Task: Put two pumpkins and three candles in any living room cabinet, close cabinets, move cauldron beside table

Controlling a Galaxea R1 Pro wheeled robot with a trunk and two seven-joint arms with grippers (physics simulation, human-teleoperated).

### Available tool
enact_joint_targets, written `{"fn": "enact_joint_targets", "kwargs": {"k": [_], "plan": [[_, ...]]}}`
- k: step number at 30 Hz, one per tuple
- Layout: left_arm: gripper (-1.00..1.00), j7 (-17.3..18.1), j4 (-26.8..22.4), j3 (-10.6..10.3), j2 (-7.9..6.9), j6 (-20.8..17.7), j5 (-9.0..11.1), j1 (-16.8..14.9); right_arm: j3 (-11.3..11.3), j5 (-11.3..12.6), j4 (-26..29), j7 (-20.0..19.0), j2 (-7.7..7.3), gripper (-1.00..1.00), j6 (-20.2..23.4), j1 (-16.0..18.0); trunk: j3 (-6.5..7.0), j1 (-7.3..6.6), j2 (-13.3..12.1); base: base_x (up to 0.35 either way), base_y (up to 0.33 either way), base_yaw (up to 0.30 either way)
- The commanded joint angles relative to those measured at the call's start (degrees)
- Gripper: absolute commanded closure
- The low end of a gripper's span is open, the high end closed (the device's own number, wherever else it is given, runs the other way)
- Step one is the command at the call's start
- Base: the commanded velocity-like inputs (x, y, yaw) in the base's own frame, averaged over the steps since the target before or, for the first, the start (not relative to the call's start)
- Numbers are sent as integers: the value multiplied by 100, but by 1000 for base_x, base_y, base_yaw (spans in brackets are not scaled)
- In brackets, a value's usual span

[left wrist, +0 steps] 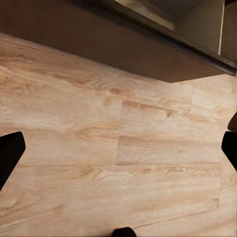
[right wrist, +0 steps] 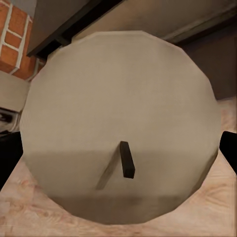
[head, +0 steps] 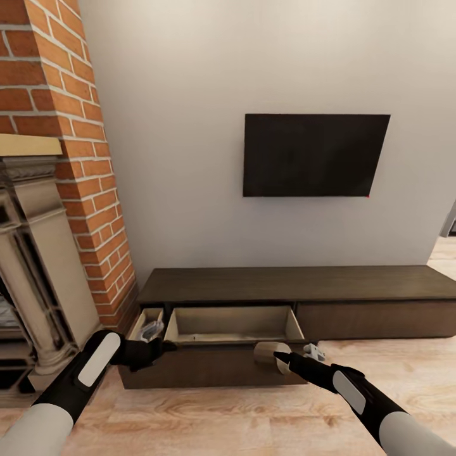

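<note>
The right gripper [head: 276, 356] clamps a short cream-beige cylindrical candle [head: 268, 352]. It sits just beyond the fingertips, at the near right corner of the open pale-lined drawer [head: 232, 324]. The left gripper [head: 166, 346] is spread open.

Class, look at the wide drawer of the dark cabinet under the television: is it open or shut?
Open. The wide drawer is pulled out from the cabinet, exposing its pale interior walls and floor, which look bare.
</note>
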State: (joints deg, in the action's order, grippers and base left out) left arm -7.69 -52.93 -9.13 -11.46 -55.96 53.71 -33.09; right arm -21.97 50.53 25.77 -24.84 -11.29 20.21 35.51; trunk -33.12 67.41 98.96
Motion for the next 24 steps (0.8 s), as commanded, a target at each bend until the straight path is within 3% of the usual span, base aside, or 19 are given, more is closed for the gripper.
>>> {"fn": "enact_joint_targets", "kwargs": {"k": [1,11,19,24], "plan": [[-100,-58,-6,-17,-5,-7,61,-4,-18,62,7,-6,-5,100,22,5,-6,3,3,326,-56,0],[-100,-58,-6,-17,-5,-11,64,-4,-18,56,7,-20,-5,100,19,4,-6,3,3,326,-10,0],[-100,-42,-6,-16,-1,-12,127,-4,-18,54,7,-5,-5,100,21,3,12,-19,-37,54,0,0],[-100,-46,-6,-11,131,-12,91,-4,-18,54,7,-3,-5,100,21,6,101,-129,-238,2,0,0]]}}
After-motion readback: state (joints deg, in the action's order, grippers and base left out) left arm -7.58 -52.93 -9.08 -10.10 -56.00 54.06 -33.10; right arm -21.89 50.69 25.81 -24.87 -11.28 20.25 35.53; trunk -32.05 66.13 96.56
